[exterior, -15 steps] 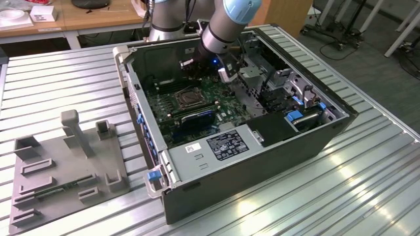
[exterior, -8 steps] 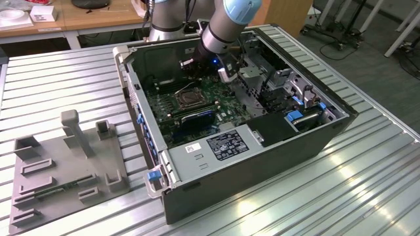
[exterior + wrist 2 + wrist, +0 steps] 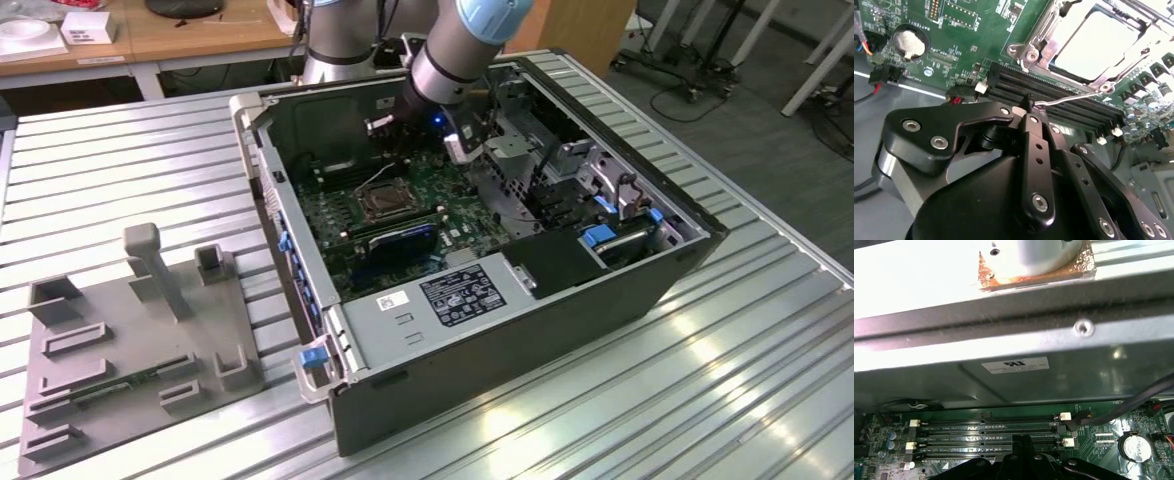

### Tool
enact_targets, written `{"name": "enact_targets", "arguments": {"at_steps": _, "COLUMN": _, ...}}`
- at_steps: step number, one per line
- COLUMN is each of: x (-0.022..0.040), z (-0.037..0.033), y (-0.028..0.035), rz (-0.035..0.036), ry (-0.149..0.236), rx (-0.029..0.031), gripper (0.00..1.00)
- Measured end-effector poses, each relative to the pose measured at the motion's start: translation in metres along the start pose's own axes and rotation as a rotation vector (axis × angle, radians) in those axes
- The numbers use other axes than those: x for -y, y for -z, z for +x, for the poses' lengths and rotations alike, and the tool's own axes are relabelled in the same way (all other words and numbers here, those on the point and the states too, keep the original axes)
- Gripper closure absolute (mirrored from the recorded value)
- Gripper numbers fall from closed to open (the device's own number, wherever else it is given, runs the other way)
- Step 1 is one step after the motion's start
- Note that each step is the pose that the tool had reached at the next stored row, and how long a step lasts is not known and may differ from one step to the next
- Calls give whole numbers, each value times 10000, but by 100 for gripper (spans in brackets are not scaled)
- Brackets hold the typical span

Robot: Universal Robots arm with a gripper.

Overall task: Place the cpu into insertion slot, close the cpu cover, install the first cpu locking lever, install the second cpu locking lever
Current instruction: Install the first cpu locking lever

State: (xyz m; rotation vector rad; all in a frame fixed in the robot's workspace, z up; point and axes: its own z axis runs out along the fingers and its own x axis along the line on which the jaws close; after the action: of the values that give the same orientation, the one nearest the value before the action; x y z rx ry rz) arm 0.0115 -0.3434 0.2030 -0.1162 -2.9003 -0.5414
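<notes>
CPU (image 3: 1096, 45) sat in the insertion slot (image 3: 378, 200) w/ its pale metal top showing through the window of the cpu cover (image 3: 1041, 45), which lay flat over it in the second wrist view. A thin wire locking lever (image 3: 1074, 97) ran along the near edge of the socket, just above the black memory slots (image 3: 1054, 90), and its bent end met the tips of the gripper (image 3: 1030, 102). Jaws looked drawn together there; whether they pinched the lever or only touched it, couldn't tell. A coin battery (image 3: 908, 44) sat on the green board well apart from the socket. In the first wrist view the gripper tips (image 3: 1021, 442) hung over the memory slots (image 3: 989, 432), w/ the case's grey inner wall (image 3: 1014, 385) behind. In the exterior view the arm (image 3: 454, 60) reached down from the far side into the open PC case (image 3: 534, 330), which lay on its side on a ribbed aluminium table (image 3: 667, 410). On the exterior view's left, near the case but apart from it, a grey fixture plate (image 3: 134, 350) w/ upright blocks rested on the same table. Far behind stood wooden desks (image 3: 174, 40) w/ a white box (image 3: 87, 25) on top; on the exterior view's right was grey floor (image 3: 761, 110) and a wheeled base (image 3: 681, 80).
</notes>
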Motion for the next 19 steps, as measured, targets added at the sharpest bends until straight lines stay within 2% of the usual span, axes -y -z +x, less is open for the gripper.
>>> {"name": "enact_targets", "arguments": {"at_steps": 8, "x": -48, "z": 21, "y": 99, "rz": -101, "ry": 30, "rx": -17, "gripper": 89}}
{"name": "enact_targets", "arguments": {"at_steps": 14, "x": -79, "z": 35, "y": 173, "rz": -210, "ry": 56, "rx": -31, "gripper": 89}}
{"name": "enact_targets", "arguments": {"at_steps": 19, "x": -86, "z": 39, "y": 187, "rz": -257, "ry": 86, "rx": -45, "gripper": 89}}
